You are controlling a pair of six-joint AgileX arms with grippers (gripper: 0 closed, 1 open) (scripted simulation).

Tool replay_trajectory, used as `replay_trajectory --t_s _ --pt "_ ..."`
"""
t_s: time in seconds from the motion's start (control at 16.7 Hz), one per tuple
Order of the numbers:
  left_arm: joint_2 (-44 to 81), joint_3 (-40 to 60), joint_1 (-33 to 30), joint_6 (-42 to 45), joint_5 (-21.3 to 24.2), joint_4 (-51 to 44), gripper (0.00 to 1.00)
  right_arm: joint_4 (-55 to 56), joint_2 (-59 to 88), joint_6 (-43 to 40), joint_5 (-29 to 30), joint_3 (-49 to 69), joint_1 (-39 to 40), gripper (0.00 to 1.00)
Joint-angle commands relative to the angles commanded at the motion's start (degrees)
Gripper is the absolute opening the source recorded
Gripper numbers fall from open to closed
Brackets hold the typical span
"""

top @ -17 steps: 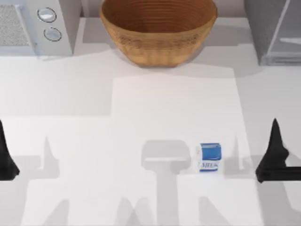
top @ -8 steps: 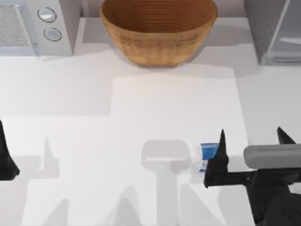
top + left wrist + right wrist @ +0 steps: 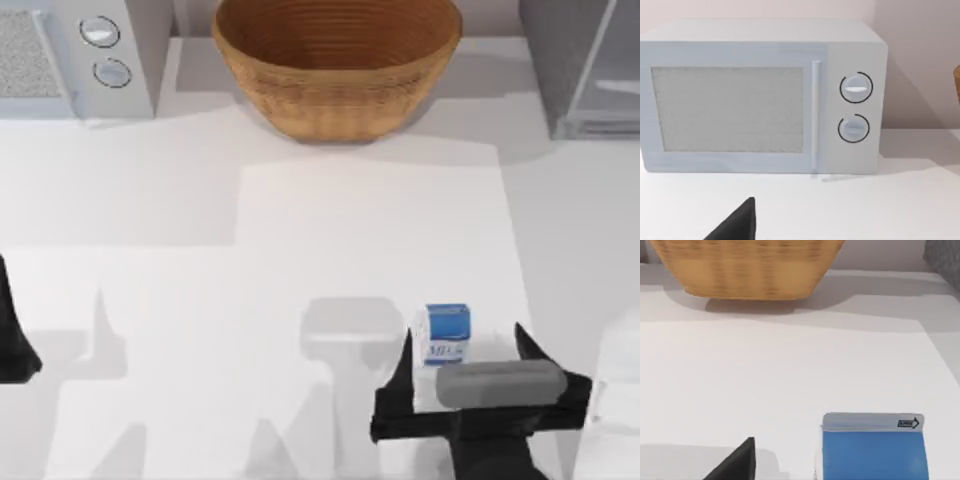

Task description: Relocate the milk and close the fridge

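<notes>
1. As you look down on the table, the milk is a small blue carton with a white lower band printed "MILK" in blue; it stands well in front of the basket, toward the fridge side.
2. Your right wrist view shows the milk's blue face under a pale top strip bearing a small black arrow label whose writing you cannot read.
3. Your right gripper sits just in front of the milk, jaws spread wide, one finger on each side, not gripping it.
4. The fridge is the grey speckled cabinet right of the basket, pale glassy panel showing.
5. The microwave, white with two round knobs, stands left of the basket.
6. Your left gripper is parked far left of the milk; its jaw state cannot be told.
</notes>
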Motion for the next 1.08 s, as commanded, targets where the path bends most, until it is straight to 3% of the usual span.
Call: replay_trajectory --t_s 0.48,0.84,1.08 --pt "0.0 0.0 0.0 0.0 0.0 0.0 1.0 2.39 3.4 0.58 0.08 0.92 0.0 1.0" --pt "0.0 0.0 0.0 0.0 0.0 0.0 1.0 3.9 5.95 -2.69 -6.76 5.13 -6.9 1.0" --pt "0.0 0.0 0.0 0.0 0.0 0.0 1.0 4.08 6.33 -3.1 -7.7 5.68 -7.87 1.0"
